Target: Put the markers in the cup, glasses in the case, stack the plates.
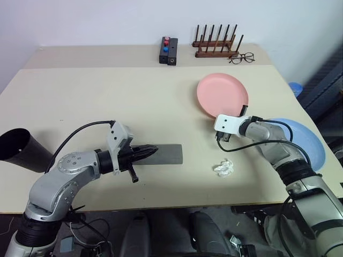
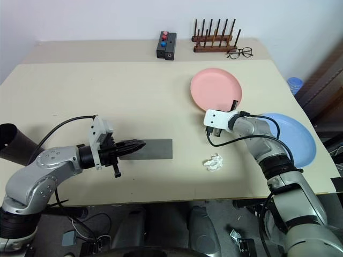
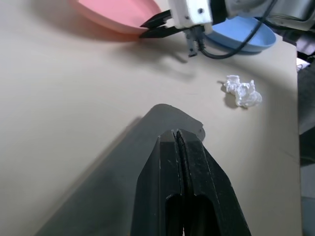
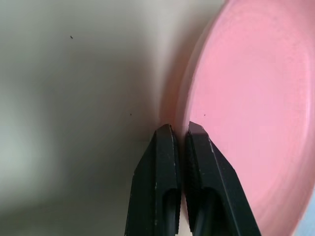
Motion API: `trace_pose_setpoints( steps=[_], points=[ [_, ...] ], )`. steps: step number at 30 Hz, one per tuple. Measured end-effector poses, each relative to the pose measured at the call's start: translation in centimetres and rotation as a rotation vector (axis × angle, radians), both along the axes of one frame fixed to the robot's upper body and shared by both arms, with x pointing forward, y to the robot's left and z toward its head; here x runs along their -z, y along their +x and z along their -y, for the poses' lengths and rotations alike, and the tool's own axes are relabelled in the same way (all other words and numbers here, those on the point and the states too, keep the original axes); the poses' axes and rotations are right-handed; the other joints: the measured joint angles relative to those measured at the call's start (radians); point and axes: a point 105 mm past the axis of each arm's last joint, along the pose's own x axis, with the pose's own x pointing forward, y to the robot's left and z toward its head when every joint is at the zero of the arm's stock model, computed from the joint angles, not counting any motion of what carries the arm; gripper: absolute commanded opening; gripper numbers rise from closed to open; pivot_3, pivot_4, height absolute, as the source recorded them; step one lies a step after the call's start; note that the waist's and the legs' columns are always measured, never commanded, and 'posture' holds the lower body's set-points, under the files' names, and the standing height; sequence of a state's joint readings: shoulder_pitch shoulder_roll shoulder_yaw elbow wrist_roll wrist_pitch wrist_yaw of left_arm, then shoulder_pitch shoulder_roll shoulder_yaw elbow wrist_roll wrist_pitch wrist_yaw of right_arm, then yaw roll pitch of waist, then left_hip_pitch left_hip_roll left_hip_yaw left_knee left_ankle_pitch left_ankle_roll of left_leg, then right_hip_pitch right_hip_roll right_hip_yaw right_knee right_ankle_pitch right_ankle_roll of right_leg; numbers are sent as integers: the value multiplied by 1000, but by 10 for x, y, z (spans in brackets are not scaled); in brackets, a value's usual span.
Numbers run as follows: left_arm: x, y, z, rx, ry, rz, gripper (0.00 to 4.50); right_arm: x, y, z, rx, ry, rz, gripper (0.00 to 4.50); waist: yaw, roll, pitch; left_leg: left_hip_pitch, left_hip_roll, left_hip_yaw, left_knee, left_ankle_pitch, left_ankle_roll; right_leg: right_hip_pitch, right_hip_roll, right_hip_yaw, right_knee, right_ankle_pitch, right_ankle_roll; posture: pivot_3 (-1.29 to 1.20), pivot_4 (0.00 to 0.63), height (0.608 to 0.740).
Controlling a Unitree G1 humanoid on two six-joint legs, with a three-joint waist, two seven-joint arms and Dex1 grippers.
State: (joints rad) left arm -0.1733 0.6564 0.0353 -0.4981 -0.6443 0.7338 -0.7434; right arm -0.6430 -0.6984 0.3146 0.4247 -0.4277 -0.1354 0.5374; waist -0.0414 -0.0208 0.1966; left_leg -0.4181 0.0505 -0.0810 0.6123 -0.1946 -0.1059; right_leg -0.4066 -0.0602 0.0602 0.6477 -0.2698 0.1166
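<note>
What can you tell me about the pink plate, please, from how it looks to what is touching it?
The pink plate is round, shallow and plain, with a smooth matte finish that looks like plastic and a low raised rim. It lies flat and empty on the beige table, right of centre, apart from the blue plate nearer the table's right edge. The right gripper is shut on its near rim: the right wrist view shows one finger above the rim and one beside it, pinching the edge.
</note>
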Motion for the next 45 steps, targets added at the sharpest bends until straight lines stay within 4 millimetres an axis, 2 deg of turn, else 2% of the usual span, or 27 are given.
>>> trace_pose_setpoints(
  steps=[4,6,9,12,13,15,18,20,21,24,28,33,36,37,40,41,45],
  points=[
    [-3,5,0,-6,-7,15,0,-23,-22,21,1,-17,3,25,8,0,0,-1,0,0,0,0,0,0,0,0,0,0,0,0,150,740],
    [-5,6,2,7,-13,24,0,-34,-40,42,30,-2,-29,25,13,0,0,-1,0,0,0,0,0,0,0,0,0,0,0,0,150,740],
    [-7,11,6,37,-28,33,0,-47,-82,86,132,-18,-111,25,31,1,0,0,-1,0,1,0,1,1,-1,0,0,-1,0,0,150,740],
    [-11,16,15,85,-49,50,0,-57,-110,107,211,-21,-147,25,24,1,0,1,0,1,2,0,1,2,-1,0,0,0,0,0,150,740],
    [-14,17,19,107,-63,58,0,-57,-119,111,228,-19,-163,25,22,1,0,2,0,1,2,0,1,2,-1,1,0,0,0,0,150,740],
    [-22,18,29,182,-86,90,0,-42,-143,121,285,-35,-249,25,25,0,-1,3,0,1,1,0,1,3,-1,1,0,-1,0,0,150,740],
    [-28,18,34,246,-98,111,0,-21,-162,130,347,-33,-328,25,18,1,-1,3,-1,3,1,0,1,2,-1,2,-2,-1,0,0,150,740],
    [-27,20,37,268,-98,110,0,-18,-165,130,360,-13,-334,25,12,1,-1,4,-1,5,1,-1,1,3,-1,3,-1,-1,0,0,150,740],
    [-25,20,39,278,-96,104,0,-18,-165,127,358,-3,-327,329,10,1,-1,4,-1,5,1,0,1,3,-1,3,-1,-1,0,0,150,740],
    [-22,20,40,290,-91,96,0,-19,-165,125,352,-8,-319,1529,6,1,-1,4,-1,4,1,-1,1,3,-1,3,-1,-1,0,0,150,740],
    [-20,19,39,286,-82,101,0,-17,-166,128,357,-5,-326,3478,5,1,-1,3,-1,4,1,-1,1,3,-1,4,-2,-1,0,0,150,740],
    [-15,16,38,272,-77,91,0,-32,-156,115,302,95,-297,3478,0,1,0,4,-1,5,1,-1,1,3,-1,4,-2,-1,0,0,150,740],
    [-15,17,37,257,-75,96,0,-34,-158,90,204,173,-340,3478,1,0,0,3,-1,4,0,-1,1,3,-1,4,-2,-1,0,0,150,740],
    [-15,18,36,253,-73,95,0,-32,-159,80,172,194,-359,3478,2,0,0,3,-1,4,1,-1,1,3,-1,4,-2,-1,0,0,150,740],
    [-16,19,36,244,-72,98,0,-14,-162,48,79,273,-461,4355,2,0,0,3,-1,4,1,-1,1,3,-1,4,-2,-1,0,0,150,740],
    [-16,19,36,240,-71,99,0,-8,-164,39,56,288,-494,4478,2,0,0,3,-1,4,1,-1,1,3,-1,4,-2,-1,0,0,150,740],
    [-17,20,35,226,-69,105,0,2,-160,21,18,312,-514,4478,3,0,0,3,-1,4,1,-1,1,3,-1,4,-2,-1,0,0,150,740]
  ],
)
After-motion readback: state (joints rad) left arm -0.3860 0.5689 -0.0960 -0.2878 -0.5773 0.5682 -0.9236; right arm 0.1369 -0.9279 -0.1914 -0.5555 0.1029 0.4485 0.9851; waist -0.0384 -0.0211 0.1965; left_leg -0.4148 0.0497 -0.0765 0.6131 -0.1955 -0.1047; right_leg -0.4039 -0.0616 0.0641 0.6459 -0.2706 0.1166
